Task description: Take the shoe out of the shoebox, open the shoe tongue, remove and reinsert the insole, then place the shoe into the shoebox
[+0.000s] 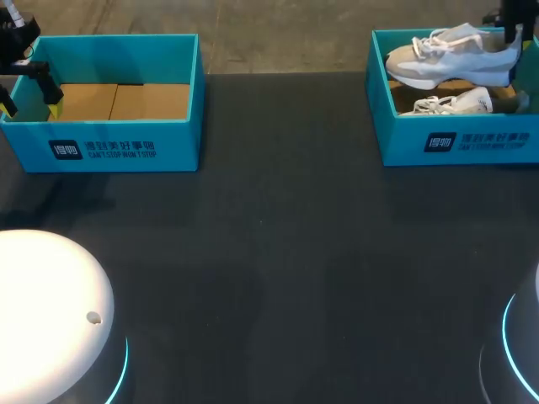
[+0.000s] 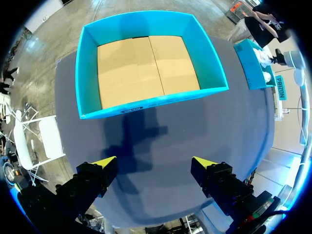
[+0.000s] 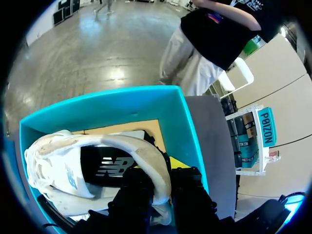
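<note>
- Jaws of the right gripper are seen closed on the heel collar of the shoe, one finger inside the opening and one outside. Is that hold judged sound enough for the lift?
- It is judged narrow. The shoe is held above the floor of the right box, and its toe is carried well out from the gripper. All its weight is therefore borne by a pinch at one end. A slow, straight rise is advised, so that the sole is not caught on the box wall.
- What is to be watched beneath it?
- The second shoe, which is lying in the same box under the held one. Whether the two sets of laces are touching cannot be told. They should be cleared before any sideways travel is begun.
- Where should the shoe be set down?
- On the table between the boxes, sole down, where it can be reached from both sides.
- Is the other arm placed to help?
- The left gripper is held wide open with nothing in it, over the table, with the left box ahead of it. It could be brought across to steady the shoe while the tongue is opened.
</note>
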You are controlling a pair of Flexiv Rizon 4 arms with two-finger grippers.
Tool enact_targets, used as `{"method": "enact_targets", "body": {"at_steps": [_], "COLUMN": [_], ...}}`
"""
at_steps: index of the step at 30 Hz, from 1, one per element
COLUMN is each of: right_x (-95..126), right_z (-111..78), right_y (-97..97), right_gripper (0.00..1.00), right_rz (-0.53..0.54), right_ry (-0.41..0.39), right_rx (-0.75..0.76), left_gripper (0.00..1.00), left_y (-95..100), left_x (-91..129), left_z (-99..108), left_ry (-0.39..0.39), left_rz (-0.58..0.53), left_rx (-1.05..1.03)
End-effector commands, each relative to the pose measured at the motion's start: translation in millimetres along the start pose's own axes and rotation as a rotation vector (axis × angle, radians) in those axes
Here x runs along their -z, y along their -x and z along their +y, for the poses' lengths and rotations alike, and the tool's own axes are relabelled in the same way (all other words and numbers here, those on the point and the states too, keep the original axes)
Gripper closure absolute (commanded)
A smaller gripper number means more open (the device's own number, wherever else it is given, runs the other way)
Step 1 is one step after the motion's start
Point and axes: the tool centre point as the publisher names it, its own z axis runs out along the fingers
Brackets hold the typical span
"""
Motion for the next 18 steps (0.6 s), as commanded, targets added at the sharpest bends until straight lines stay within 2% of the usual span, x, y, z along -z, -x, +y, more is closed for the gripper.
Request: {"method": "enact_targets", "body": {"at_steps": [1, 18], "right_x": [-7, -23], "right_z": [9.0, 7.4], "right_y": [-4.1, -3.0], "right_gripper": [1.0, 1.0], "right_rz": [-0.003, -0.002], "right_ry": [-0.017, -0.044], "right_rx": [0.001, -0.015], "left_gripper": [0.0, 0.0], "left_y": [-0.4, -0.4], "left_x": [0, 0], "left_z": [1, 1], "left_ry": [0.0, 0.0], "left_rz": [-0.002, -0.002], "left_rx": [0.001, 0.001]}}
